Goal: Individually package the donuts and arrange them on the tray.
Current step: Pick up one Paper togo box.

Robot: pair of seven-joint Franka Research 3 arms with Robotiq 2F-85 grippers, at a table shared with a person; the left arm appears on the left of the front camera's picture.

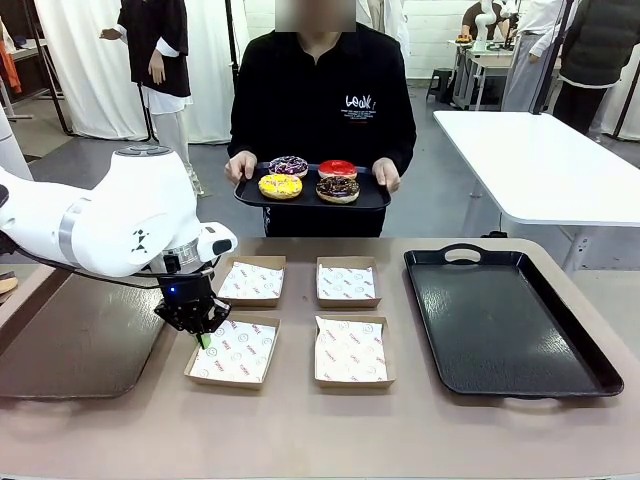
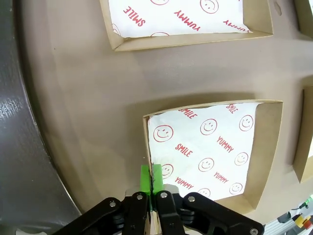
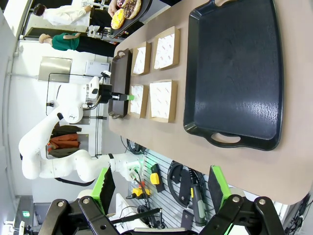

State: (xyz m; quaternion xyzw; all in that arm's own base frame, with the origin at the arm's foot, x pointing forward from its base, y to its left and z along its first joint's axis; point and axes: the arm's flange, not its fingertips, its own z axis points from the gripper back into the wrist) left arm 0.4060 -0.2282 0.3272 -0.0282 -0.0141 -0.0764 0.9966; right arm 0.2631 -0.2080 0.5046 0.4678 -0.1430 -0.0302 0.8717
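Left arm: the left end effector (image 2: 151, 177) has its green pads pressed together on the left wall of the nearest-left square brown cardboard box (image 2: 210, 152), pinching the edge beside the smiley-printed paper liner. This is judged a hold to steady or shift the box before loading.
Right arm: the right end effector (image 3: 161, 185) has its fingers spread and holds nothing. It hangs high and well apart from the boxes, judged parked so that the work area is free.
Donuts: the yellow-glazed ring donut (image 1: 280, 186), dark chocolate ring donut (image 1: 338, 188), purple sprinkled ring donut (image 1: 289, 165) and glossy red ring donut (image 1: 337, 169) lie two by two on a small black serving tray (image 1: 305, 201). It is gripped at each end by a person's hand (image 1: 240, 166) beyond the far edge of the brown counter (image 1: 300, 430).
Boxes: four open lined boxes sit in two rows of two, all empty, apparently one per donut.
Destination: the large black handled tray (image 1: 505, 320) lies bare just right of the boxes.
Stage: judged the outset, with no donut packaged.
Risk: the thin wall may buckle under the pinch.
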